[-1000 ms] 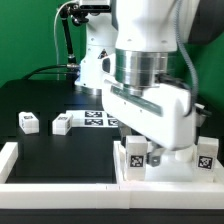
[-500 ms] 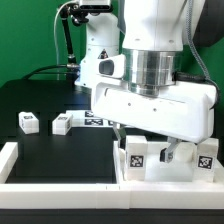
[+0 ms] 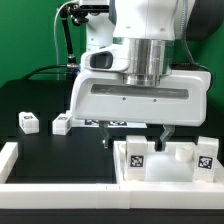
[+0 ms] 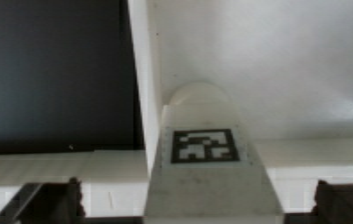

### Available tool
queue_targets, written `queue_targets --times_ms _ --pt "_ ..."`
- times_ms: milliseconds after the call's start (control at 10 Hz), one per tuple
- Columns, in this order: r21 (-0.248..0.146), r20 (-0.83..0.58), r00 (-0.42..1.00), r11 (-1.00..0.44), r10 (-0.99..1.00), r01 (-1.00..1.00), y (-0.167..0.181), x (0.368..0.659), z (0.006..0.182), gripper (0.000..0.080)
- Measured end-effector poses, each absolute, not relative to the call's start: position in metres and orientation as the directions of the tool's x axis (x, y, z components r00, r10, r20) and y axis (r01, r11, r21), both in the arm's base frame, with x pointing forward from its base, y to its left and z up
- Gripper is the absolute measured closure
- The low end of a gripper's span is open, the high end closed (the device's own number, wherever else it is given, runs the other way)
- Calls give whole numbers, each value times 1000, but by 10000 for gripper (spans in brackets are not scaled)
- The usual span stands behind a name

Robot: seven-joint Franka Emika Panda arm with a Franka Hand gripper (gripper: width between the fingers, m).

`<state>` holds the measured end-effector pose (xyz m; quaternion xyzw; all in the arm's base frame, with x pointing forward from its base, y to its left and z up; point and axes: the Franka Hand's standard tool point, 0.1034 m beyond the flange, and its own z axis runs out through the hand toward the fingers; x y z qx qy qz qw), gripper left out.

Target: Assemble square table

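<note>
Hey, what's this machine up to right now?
A robot arm is putting together a small square table. Its gripper hangs open over the white table top at the exterior view's right. The jaws stand on either side of an upright tagged white piece without touching it. A loose leg and a second leg lie on the black table.
</note>
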<state>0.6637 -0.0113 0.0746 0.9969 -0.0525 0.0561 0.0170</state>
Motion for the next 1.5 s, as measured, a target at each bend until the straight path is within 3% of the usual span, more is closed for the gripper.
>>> queue_targets --times_ms 100,200,300,400,500,700,800,1000,1300,1500 --pt "25 114 985 -990 -133 -136 -11 664 74 151" --pt "25 114 985 -990 -133 -137 -12 664 74 300" --pt "16 115 975 -981 -192 -195 -11 663 74 300" --pt "8 115 957 -963 -265 -268 -11 663 74 439" --pt "4 115 946 -952 -303 -306 -11 663 74 511" --pt "-22 124 872 -880 -474 -475 -9 664 73 511" --pt "-42 138 791 -801 -597 -597 -5 665 72 511" --pt "-43 106 593 -599 -798 -799 -5 667 73 511" --pt "-68 6 241 -241 -970 -968 -10 668 74 510" --pt "-73 -35 -135 137 -990 -988 -4 670 72 509"
